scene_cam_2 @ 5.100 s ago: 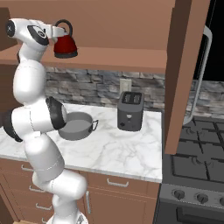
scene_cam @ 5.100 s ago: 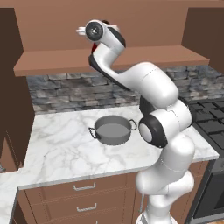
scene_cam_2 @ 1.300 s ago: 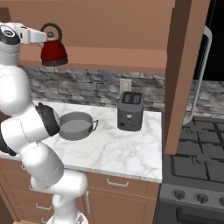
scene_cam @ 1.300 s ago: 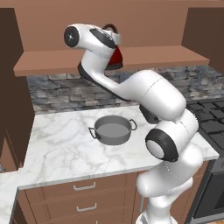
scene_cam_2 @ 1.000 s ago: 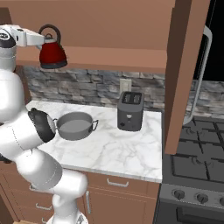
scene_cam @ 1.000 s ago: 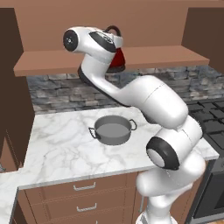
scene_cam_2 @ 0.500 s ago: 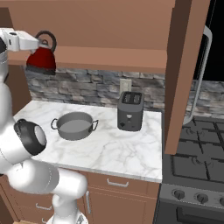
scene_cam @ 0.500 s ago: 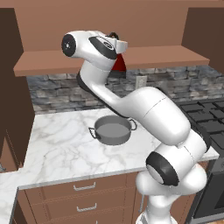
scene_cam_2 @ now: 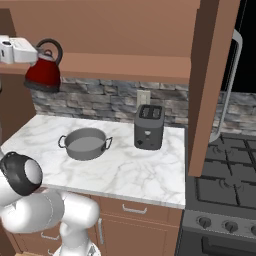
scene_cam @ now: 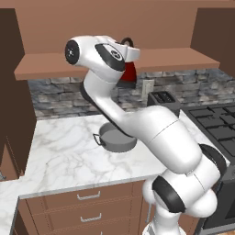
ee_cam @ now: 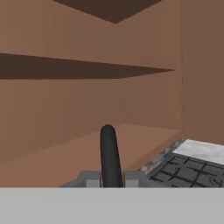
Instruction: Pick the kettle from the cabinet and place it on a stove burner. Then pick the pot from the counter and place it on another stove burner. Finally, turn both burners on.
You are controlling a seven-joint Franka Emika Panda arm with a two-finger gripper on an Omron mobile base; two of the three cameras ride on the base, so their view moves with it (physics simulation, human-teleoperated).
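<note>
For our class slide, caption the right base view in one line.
Robot hand grips glossy red kettle by its handle, off the wooden shelf.

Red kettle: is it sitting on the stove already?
No. The red kettle hangs in the pincer beside the cabinet shelf, far from the stove burners.

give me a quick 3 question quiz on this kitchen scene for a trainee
1. True or false: the claw is shut on the handle of the kettle.
2. What stands on the counter nearest the stove burners? A) the pot B) the toaster C) the kettle
3. Is anything standing on the burners yet?

Key: 1 true; 2 B; 3 no, the kettle is held up by the cabinet shelf and the pot sits on the counter.
</note>
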